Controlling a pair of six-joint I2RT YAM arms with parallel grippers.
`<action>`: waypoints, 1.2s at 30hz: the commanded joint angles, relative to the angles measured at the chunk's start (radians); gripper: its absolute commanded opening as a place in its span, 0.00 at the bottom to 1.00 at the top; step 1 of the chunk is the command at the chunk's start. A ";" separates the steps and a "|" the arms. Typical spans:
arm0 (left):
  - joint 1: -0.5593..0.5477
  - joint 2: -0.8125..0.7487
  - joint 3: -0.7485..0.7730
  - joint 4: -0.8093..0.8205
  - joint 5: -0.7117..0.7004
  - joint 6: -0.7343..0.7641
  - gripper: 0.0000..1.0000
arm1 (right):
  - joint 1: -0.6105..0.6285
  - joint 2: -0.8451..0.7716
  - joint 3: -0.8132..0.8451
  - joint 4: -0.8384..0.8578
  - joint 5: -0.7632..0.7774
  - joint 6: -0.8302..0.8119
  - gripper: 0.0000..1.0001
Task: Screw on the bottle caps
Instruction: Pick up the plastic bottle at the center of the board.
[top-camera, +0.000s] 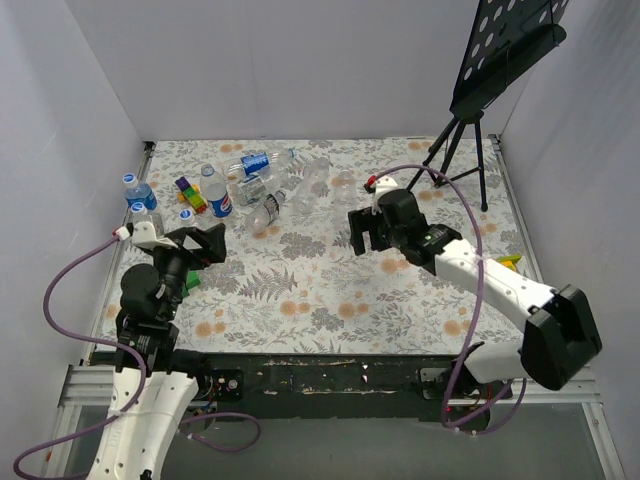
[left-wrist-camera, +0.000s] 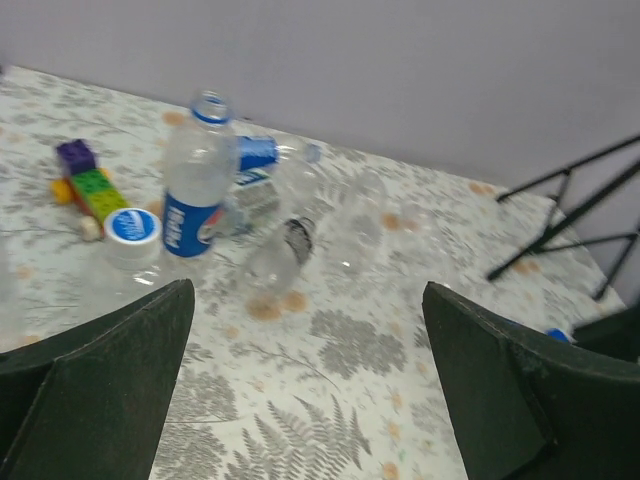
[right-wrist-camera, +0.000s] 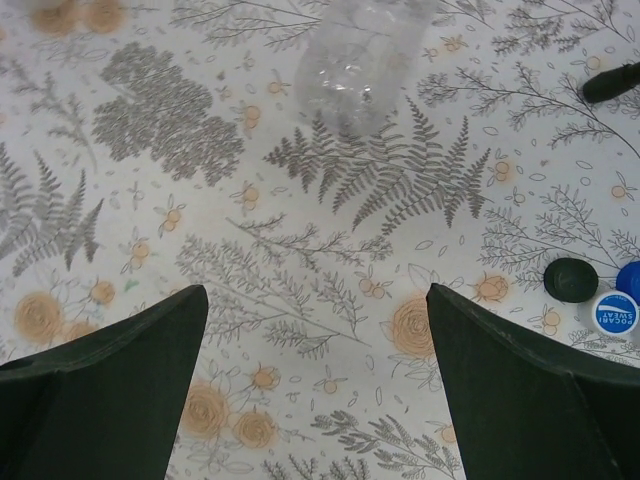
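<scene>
Since both grippers hang wide open w/ nothing held, the next pick turns on who's nearer what. Left gripper (top-camera: 205, 245) faces the far-left cluster of small clear plastic water bottles (top-camera: 268, 208). An upright bottle w/ blue label (left-wrist-camera: 195, 178), seemingly uncapped, stands just far of its jaws, long axis vertical; others lie on their sides right of it. Right gripper (top-camera: 360, 232) hovers nearer the middle. Small round blue plastic screw caps (right-wrist-camera: 615, 312) lie loose just right of its right finger, and a label-less clear bottle (right-wrist-camera: 360, 60) lies ahead, far side. Judgement: right arm suits the label-less bottle ahead of it.
</scene>
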 joint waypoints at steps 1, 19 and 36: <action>-0.026 -0.016 0.001 -0.063 0.304 -0.059 0.98 | -0.070 0.127 0.117 0.066 0.044 0.105 0.98; -0.127 -0.067 -0.152 0.050 0.325 -0.183 0.98 | -0.173 0.721 0.538 0.151 -0.047 0.183 0.93; -0.141 0.219 -0.132 0.181 0.536 -0.277 0.98 | -0.160 0.397 0.061 0.348 -0.116 0.269 0.52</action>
